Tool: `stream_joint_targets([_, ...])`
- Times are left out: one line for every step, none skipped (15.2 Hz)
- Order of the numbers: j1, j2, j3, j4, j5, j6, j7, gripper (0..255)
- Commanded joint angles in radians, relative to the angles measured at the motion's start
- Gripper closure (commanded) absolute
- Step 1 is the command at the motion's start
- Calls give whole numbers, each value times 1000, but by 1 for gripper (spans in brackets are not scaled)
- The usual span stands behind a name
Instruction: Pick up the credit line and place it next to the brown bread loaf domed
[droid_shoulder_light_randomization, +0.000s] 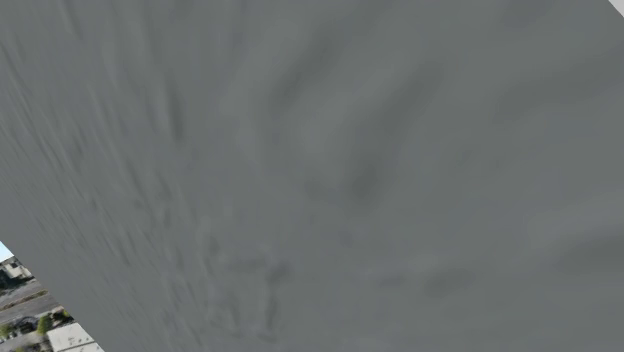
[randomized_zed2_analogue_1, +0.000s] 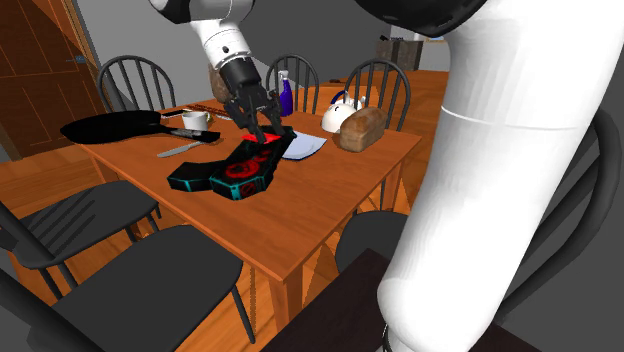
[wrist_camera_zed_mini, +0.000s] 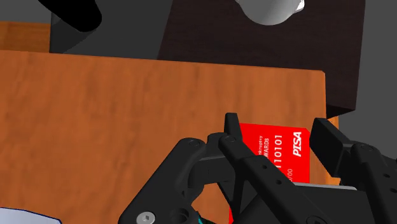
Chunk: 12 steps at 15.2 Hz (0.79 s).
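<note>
White and bulky, the arm's (randomized_zed2_analogue_1: 500, 180) closest link rises at the second exterior view's right, with the dark stand (randomized_zed2_analogue_1: 335, 310) at its foot. Past these a black chair (randomized_zed2_analogue_1: 170, 265) sits at the near left, drawn up to the wooden bench (randomized_zed2_analogue_1: 330, 190).

On the middle of the bench lies a black gadget (randomized_zed2_analogue_1: 235, 172) with red and teal trim. The jaws hang over its far end, narrowed onto the red card (wrist_camera_zed_mini: 273, 159). In the wrist view the two black fingers (wrist_camera_zed_mini: 232, 137) press against the card's opposite edges, and its white print reads "PISA" beside a row of digits. Whether the card touches the gadget below cannot be told.

Just right of the jaws lies a white sheet (randomized_zed2_analogue_1: 308, 147). Farther right, near the bench's far right edge, stands the brown bread loaf (randomized_zed2_analogue_1: 361, 128), apart from the card, with a white rounded pot (randomized_zed2_analogue_1: 338, 115) just behind it. Left of the jaws lie a knife (randomized_zed2_analogue_1: 183, 149) and a white mug (randomized_zed2_analogue_1: 196, 119), and a black pan (randomized_zed2_analogue_1: 110, 128) at the far left. A blue bottle (randomized_zed2_analogue_1: 285, 97) stands at the far edge, before more chairs (randomized_zed2_analogue_1: 375, 85).

In the shoulder view a grey mottled surface (droid_shoulder_light_randomization: 320, 170) spreads across, with a sliver of buildings (droid_shoulder_light_randomization: 40, 320) at the lower left corner.
</note>
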Motion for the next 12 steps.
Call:
stream_joint_targets([-20,3,-20,0,-23,7,-44,255])
stream_joint_targets([-32,5,-31,2,-36,9,-68,255])
stream_joint_targets([-44,8,-42,6,-49,12,-92,255])
stream_joint_targets([-56,12,-54,10,-62,15,-117,255])
stream_joint_targets([-67,18,-65,16,-75,18,-141,255])
stream_joint_targets([-79,24,-76,23,-87,22,-165,255])
stream_joint_targets([-91,31,-87,31,-99,25,-190,255])
stream_joint_targets([-103,39,-98,40,-110,28,-214,255])
stream_joint_targets([-115,48,-109,50,-121,32,-238,255])
stream_joint_targets([-127,58,-120,62,-132,35,-262,255])
stream_joint_targets([-139,69,-130,74,-142,39,-286,255])
stream_joint_targets([-151,81,-141,88,-152,42,-310,255])
